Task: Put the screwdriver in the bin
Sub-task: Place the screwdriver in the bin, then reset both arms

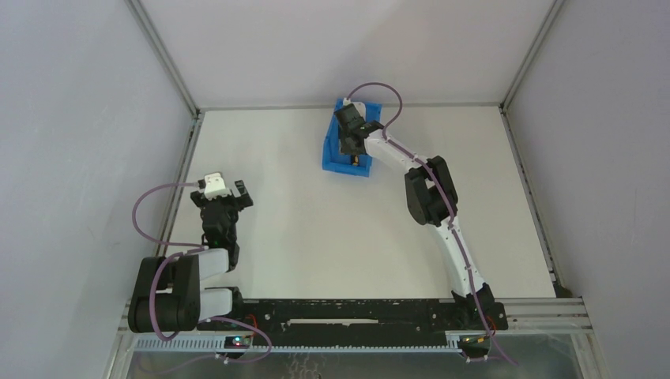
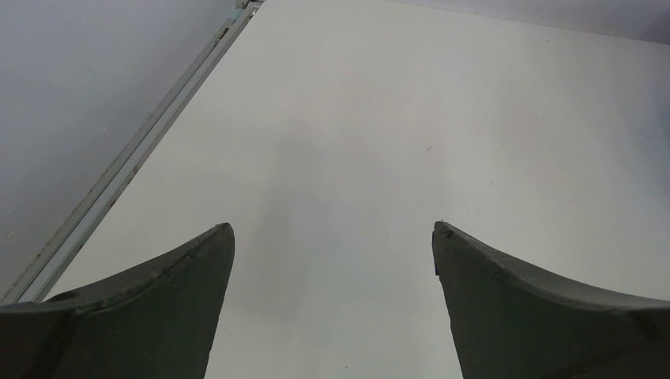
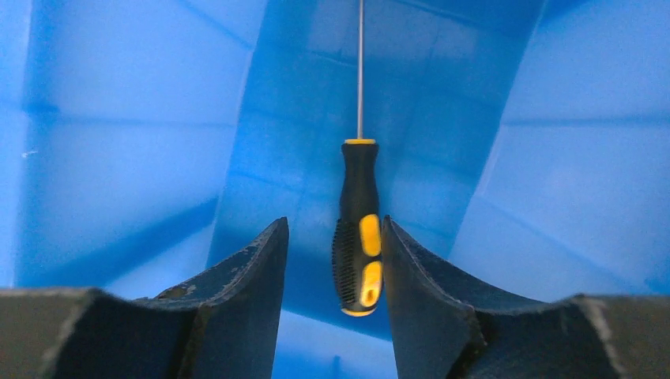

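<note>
Right tool (image 3: pixel 333 223): inside the bin (image 3: pixel 118 158), jaws parted around the screwdriver (image 3: pixel 359 229), apparently so it is released there.
Left tool (image 2: pixel 333 226): held open, well apart from the bin.

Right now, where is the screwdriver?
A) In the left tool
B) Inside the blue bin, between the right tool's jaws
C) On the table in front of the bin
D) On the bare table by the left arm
B: the right wrist view shows the screwdriver inside the bin, blue walls all around it, between the parted jaws of the right tool.
</note>
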